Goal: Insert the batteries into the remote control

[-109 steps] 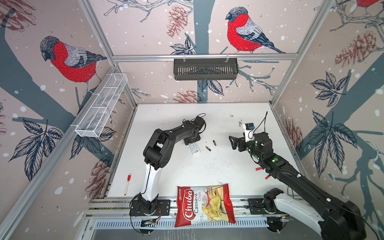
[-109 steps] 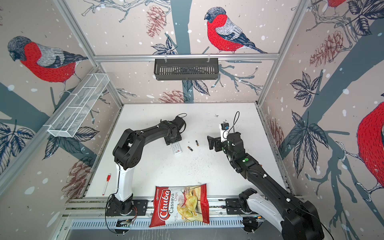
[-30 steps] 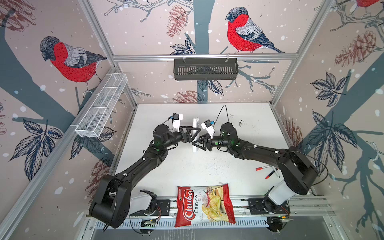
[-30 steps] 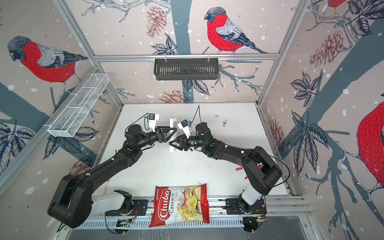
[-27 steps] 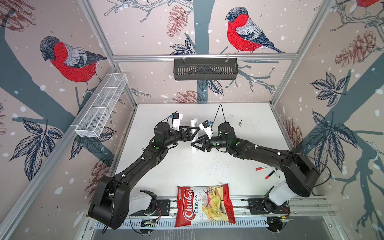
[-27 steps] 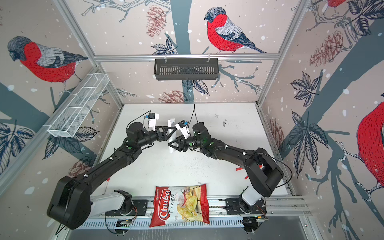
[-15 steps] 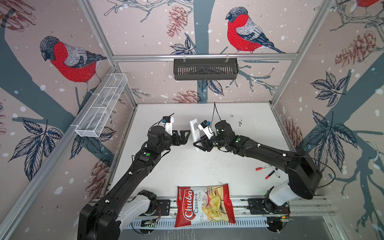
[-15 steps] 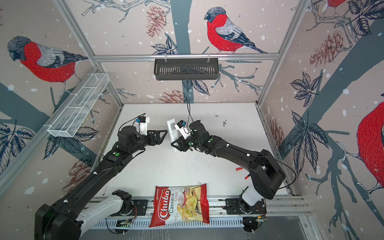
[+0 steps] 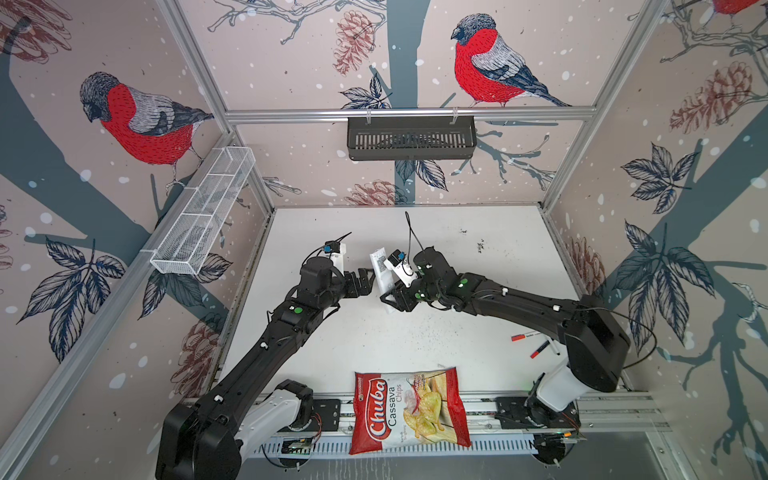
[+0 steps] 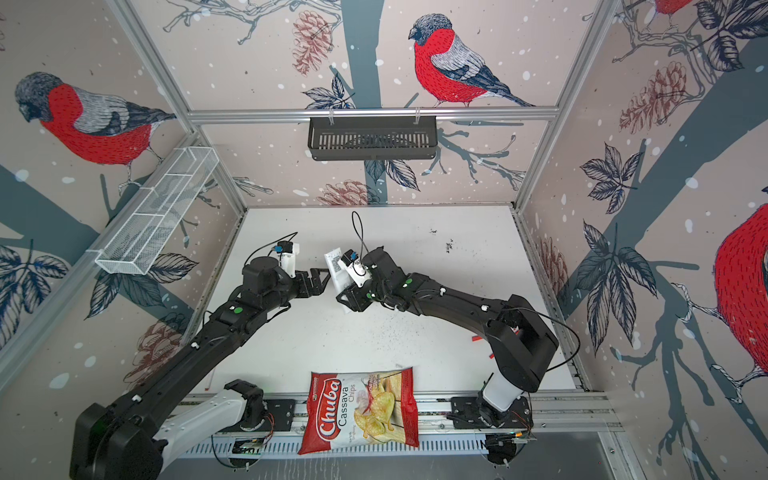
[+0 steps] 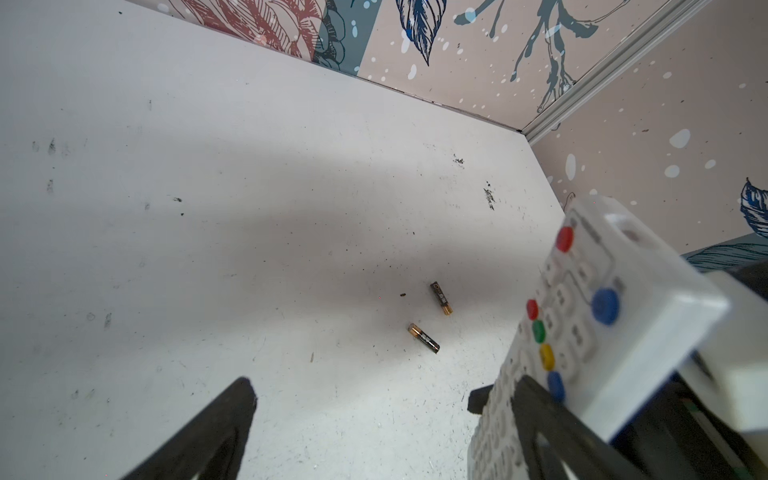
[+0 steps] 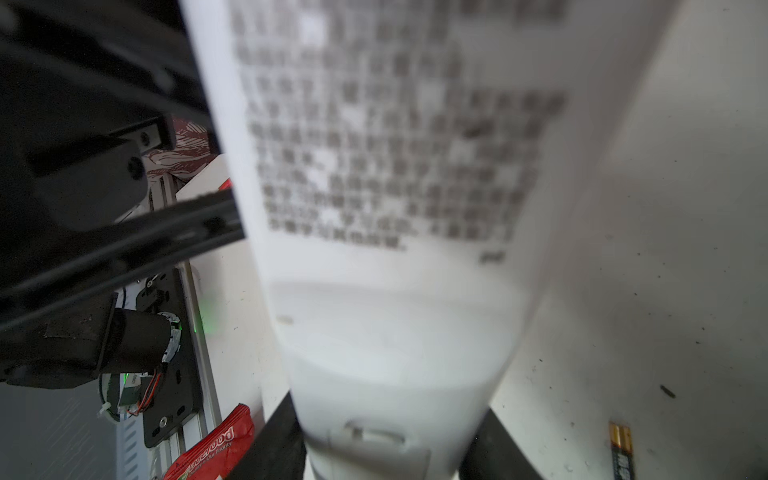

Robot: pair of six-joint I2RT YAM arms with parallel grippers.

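**Remote control held off the table by the right arm, batteries loose below**

The remote control [image 9: 380, 272] is a slim white bar, raised above the white table [image 9: 415, 345] near the middle of both top views. The right gripper [image 9: 392, 299] clamps it near one end, its jaws partly closed against the two long edges; the right wrist view shows a black finger [image 12: 274, 449] on either side of the white body [image 12: 395, 291]. The back of the remote, with a blurred block of print, faces that camera. The button face, with its red, green, yellow and blue keys [image 11: 582, 316], is turned toward the left gripper [image 9: 365, 282]. This claw stands wide open and holds nothing; its tips lie just beside the remote, and contact cannot be judged. The two batteries [image 11: 441, 298] [image 11: 423, 338] lie on the table close together but apart, each dark with a gold end. A chips bag [image 9: 409, 409] rests at the front edge, and red-capped markers [image 9: 525, 336] lie near the right arm.
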